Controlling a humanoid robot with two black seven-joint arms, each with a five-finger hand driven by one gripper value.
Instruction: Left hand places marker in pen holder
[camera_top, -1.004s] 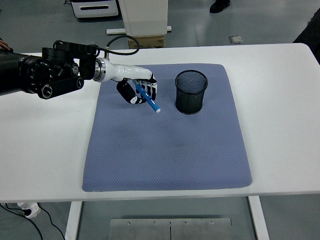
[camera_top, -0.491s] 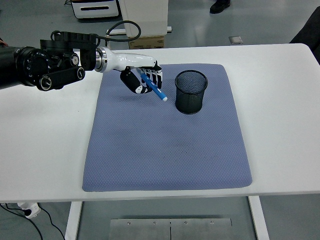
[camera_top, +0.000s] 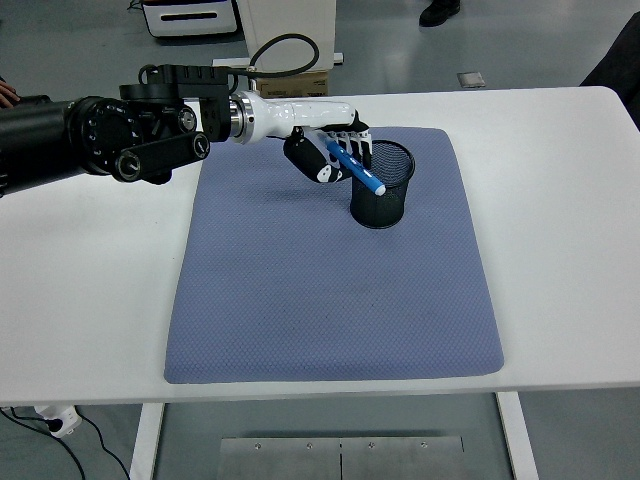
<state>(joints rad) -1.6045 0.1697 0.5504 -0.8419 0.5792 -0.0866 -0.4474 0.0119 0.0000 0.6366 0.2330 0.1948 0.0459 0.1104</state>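
Carry step: my left hand (camera_top: 335, 155), fingers pinching marker (camera_top: 356, 171), tip at holder (camera_top: 382, 186) rim. Next: tilt upright, release inside.

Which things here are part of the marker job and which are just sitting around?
Part of the job:
left hand, fingers closed on the marker
blue marker, tip over the holder's rim
black mesh pen holder

Just there:
blue-grey mat
white table
cardboard box behind the table
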